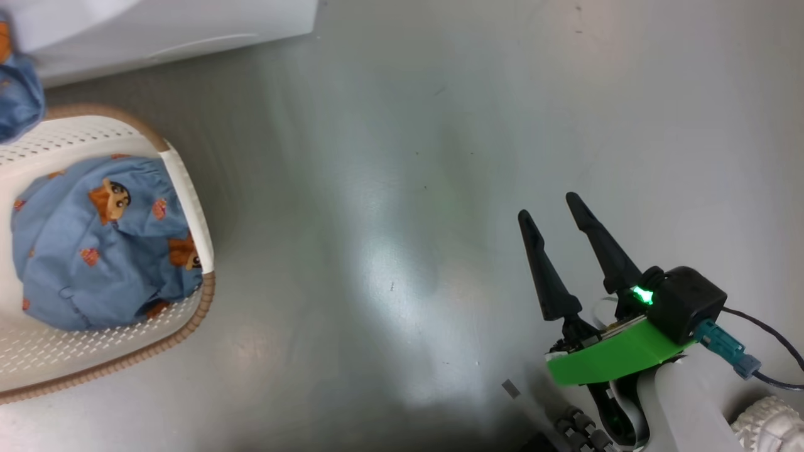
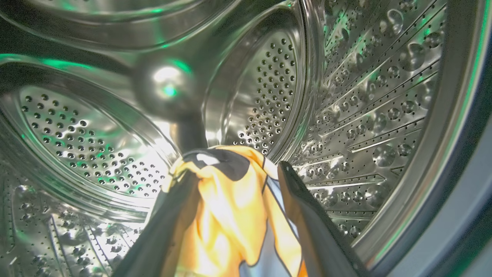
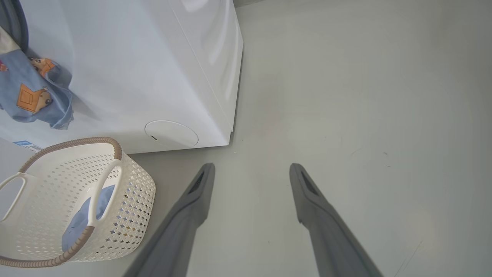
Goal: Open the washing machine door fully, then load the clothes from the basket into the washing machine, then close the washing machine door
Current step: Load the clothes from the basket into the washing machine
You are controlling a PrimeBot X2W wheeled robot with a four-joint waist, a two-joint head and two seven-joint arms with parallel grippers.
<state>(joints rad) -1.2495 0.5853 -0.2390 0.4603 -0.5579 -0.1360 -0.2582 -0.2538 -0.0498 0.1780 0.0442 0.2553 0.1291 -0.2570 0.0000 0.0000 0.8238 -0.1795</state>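
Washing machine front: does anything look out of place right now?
Yes. A light-blue garment hangs out of the opening, down the white front of the washing machine, above the basket; it isn't fully in the drum.

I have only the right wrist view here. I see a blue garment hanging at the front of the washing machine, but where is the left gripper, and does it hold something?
Observer: The left wrist view shows the left gripper inside the drum, fingers apart, with an orange-and-blue garment lying between them.
Operator: In my view the basket shows only a small bit of blue. Is much left inside?
Observer: The head view looks down into the basket: bunched light-blue fabric with cartoon prints covers most of its floor.
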